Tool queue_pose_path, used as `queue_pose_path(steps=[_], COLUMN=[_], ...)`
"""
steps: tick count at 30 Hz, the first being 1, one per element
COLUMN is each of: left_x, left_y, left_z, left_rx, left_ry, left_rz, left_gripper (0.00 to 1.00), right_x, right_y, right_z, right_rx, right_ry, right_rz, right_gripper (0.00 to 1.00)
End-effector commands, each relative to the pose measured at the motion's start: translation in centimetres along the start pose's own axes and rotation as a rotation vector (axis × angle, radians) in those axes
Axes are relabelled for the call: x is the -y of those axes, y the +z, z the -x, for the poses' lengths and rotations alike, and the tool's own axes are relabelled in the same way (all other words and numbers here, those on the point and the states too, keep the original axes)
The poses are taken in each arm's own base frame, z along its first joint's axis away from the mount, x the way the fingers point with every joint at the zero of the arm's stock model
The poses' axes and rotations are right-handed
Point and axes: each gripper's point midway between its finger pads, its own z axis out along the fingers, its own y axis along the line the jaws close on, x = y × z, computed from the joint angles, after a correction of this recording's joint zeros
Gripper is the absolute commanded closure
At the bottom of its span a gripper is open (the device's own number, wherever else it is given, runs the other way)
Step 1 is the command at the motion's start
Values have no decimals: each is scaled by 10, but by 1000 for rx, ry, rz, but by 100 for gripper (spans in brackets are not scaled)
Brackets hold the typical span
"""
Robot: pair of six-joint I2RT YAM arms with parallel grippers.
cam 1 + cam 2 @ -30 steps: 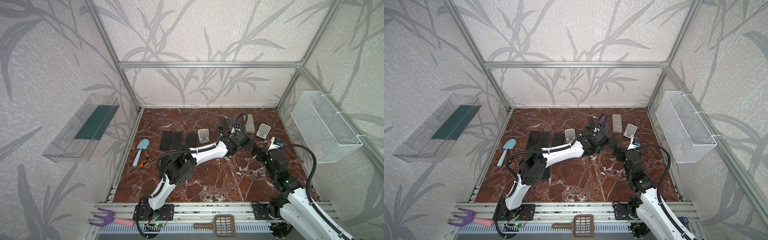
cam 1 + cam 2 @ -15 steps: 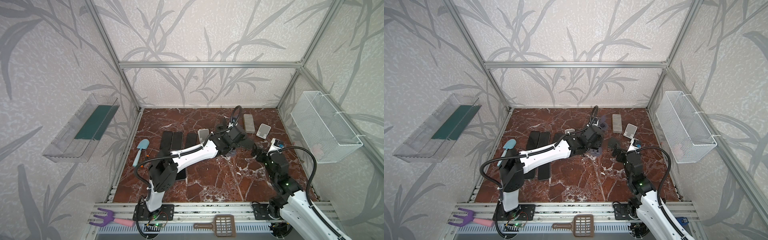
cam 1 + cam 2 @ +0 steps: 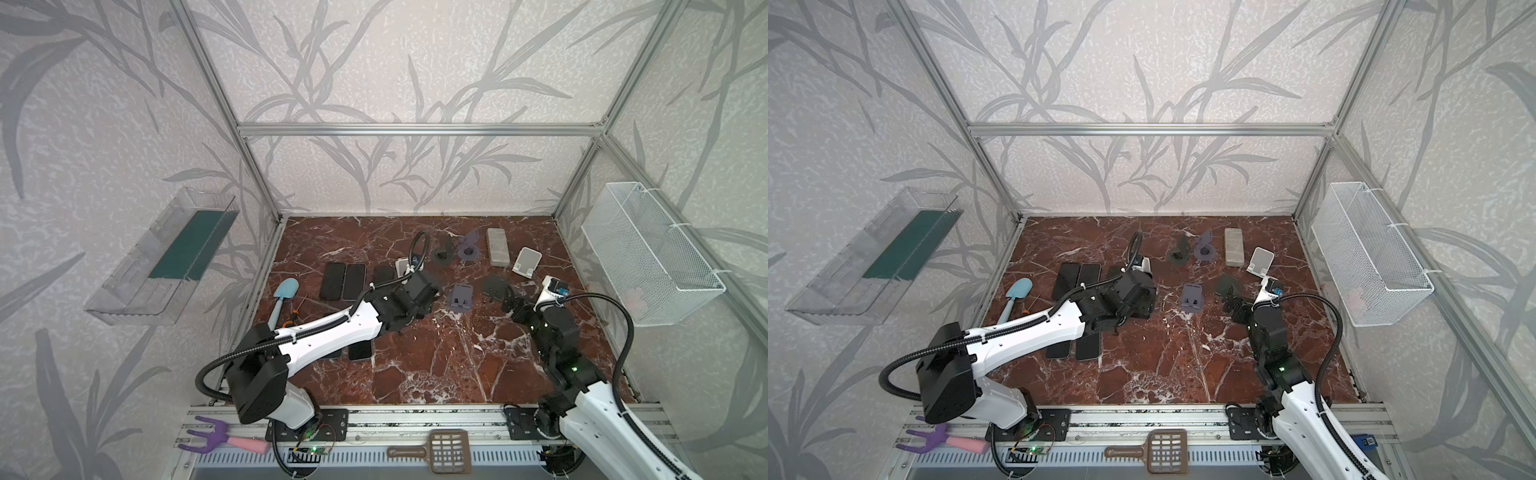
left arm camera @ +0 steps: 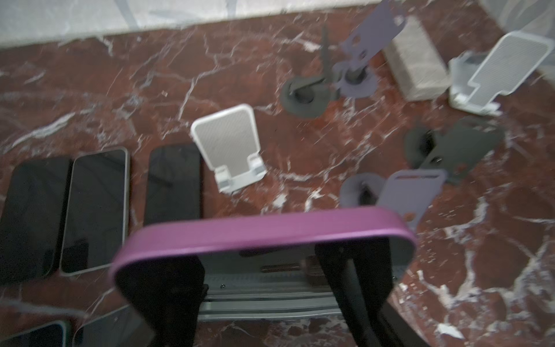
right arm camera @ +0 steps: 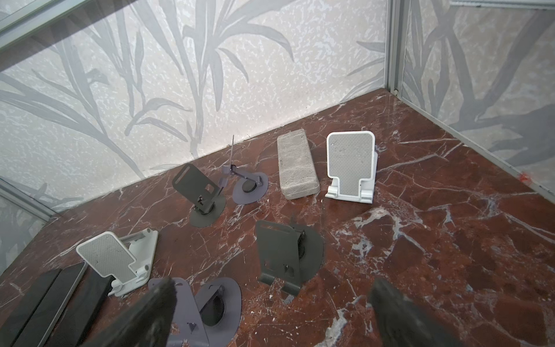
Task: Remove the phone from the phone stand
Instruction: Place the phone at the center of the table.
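Left wrist view, left gripper [image 4: 261, 264] clamped across a purple-edged phone [image 4: 258, 228] (pretty blurry shot), lavender stand [image 4: 411, 192] just behind it; right wrist view, right gripper [image 5: 271, 288] spread wide over the marble floor [image 5: 450, 240]

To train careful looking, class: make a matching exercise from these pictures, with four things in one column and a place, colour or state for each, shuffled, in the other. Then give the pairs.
Things:
1 phone
2 trowel
3 basket
4 block

Descriptions:
a white, hung up
b in the left gripper
c light blue
d grey, lying flat

Pairs: 1-b, 2-c, 3-a, 4-d
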Motion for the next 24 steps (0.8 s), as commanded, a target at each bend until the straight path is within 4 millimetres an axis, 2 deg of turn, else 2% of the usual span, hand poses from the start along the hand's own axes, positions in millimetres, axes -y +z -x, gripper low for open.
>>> queue_pose_path(steps=[1, 4, 7, 13, 20, 24], left_x=[-7, -26, -28, -36, -49, -54], left_y=[-4, -2, 3, 6, 2, 8], left_z=[-25, -51, -70, -91, -108, -115], left_rx=[-70, -126, -166, -247, -318, -343], left_ry=[-53, -116, -139, -140, -119, -134], left_rz=[-13, 52, 40, 58, 91, 92], left_gripper=[32, 33, 33, 34, 34, 33], right_x=[-2, -3, -3, -3, -8, -8], right_y=[3, 4, 4, 8, 9, 10], right_z=[-2, -3, -4, -9, -10, -13], right_rx=[5, -3, -1, -15, -25, -35], right_ry=[13, 12, 18, 17, 1, -3], right_rz=[14, 23, 22, 22, 46, 48], right_gripper=[1, 1, 1, 1, 1, 1])
